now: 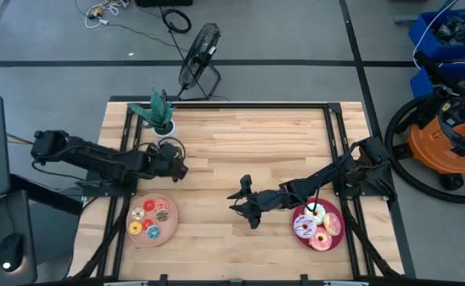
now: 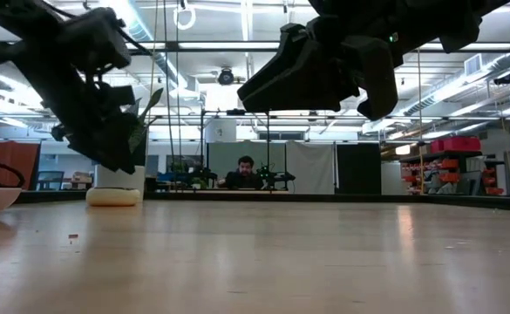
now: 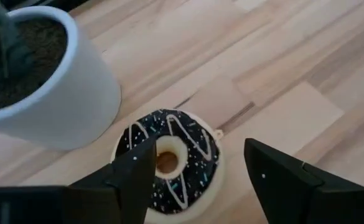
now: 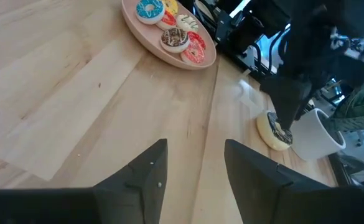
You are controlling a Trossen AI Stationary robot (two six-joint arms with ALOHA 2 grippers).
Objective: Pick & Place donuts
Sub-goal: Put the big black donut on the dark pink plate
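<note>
A chocolate-iced donut (image 3: 169, 158) with white drizzle and sprinkles lies flat on the wooden table beside the white plant pot (image 3: 51, 93). It also shows in the right wrist view. My left gripper (image 3: 199, 148) is open and hovers just above it, one finger over its hole and the other past its rim. In the low view its tips (image 2: 119, 164) stand clear of the table. My right gripper (image 4: 194, 149) is open over bare table near the middle (image 1: 244, 205). Several more donuts lie on the pink plate (image 1: 169, 227) and on the crimson plate (image 1: 337, 238).
The potted green plant (image 1: 160, 115) stands close to my left gripper, toward the far left corner. The pink plate sits at the near left and the crimson plate at the near right. Bare wood lies between the two arms. A person (image 2: 246, 173) sits beyond the far edge.
</note>
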